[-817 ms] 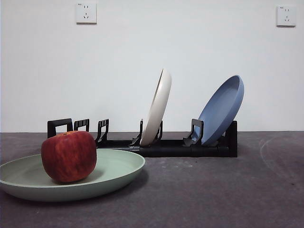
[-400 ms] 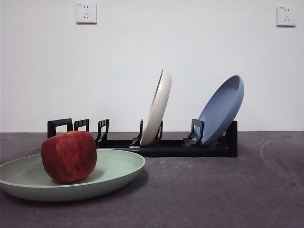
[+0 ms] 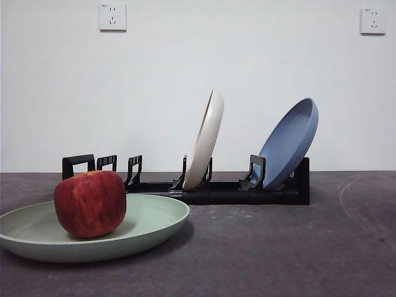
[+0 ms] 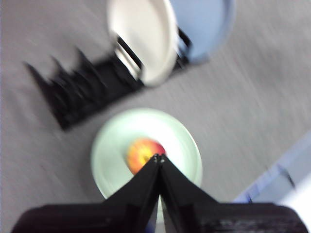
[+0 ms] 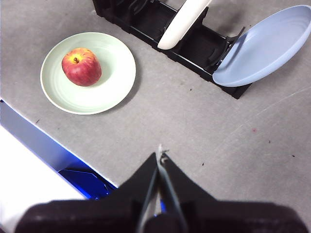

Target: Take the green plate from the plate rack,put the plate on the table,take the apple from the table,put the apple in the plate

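The green plate [image 3: 154, 219] lies flat on the table [image 3: 278, 247] at the front left, with the red apple [image 3: 90, 203] resting in it. Both also show in the right wrist view, the plate [image 5: 116, 73] and the apple [image 5: 81, 66], and blurred in the left wrist view, the plate [image 4: 180, 141] and the apple [image 4: 142, 151]. The black plate rack [image 3: 216, 192] stands behind. My left gripper [image 4: 158, 157] is shut and empty, high above the apple. My right gripper [image 5: 160, 155] is shut and empty, high above the table near its edge. Neither arm shows in the front view.
The rack holds a cream-white plate [image 3: 206, 139] and a blue plate [image 3: 288, 143], both leaning on edge. The rack's left slots stand bare. The table's edge with a blue and white surface [image 5: 29, 160] shows in the right wrist view.
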Robot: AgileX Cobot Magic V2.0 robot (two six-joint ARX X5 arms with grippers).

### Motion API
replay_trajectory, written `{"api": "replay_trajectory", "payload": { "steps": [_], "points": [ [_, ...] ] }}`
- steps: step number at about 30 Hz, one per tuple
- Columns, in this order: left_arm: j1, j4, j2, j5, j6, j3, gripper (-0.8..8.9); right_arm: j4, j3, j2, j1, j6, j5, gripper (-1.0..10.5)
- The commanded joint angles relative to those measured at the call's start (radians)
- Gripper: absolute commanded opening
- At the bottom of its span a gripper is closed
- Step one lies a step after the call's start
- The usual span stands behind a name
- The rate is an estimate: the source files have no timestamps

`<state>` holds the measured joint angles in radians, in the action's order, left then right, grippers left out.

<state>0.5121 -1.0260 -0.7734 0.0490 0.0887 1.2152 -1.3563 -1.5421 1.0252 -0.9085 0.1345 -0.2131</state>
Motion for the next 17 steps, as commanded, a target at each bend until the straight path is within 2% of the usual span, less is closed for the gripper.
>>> {"api": "replay_trajectory", "payload": {
  "steps": [1,3,6,8,13,17],
  "points": [
    [-0.151,0.150,0.061,0.042,-0.039,-0.061,-0.03,-0.023,0.008,0.000,0.001,0.004,-0.004,0.0],
    [-0.257,0.358,0.148,0.091,-0.023,-0.182,-0.03,-0.023,0.008,0.000,0.001,0.004,-0.004,0.0],
    [-0.391,0.700,0.322,0.214,-0.021,-0.480,-0.03,-0.023,0.008,0.000,0.001,0.004,-0.004,0.0],
    [-0.439,0.868,0.409,0.263,-0.021,-0.648,-0.03,-0.023,0.008,0.000,0.001,0.004,-0.004,0.0],
    [-0.499,1.108,0.543,0.269,-0.021,-0.918,-0.03,-0.023,0.008,0.000,0.001,0.004,-0.004,0.0],
    [-0.515,1.194,0.622,0.235,-0.022,-1.074,-0.03,-0.023,0.008,0.000,0.001,0.004,-0.004,0.0]
  ]
}}
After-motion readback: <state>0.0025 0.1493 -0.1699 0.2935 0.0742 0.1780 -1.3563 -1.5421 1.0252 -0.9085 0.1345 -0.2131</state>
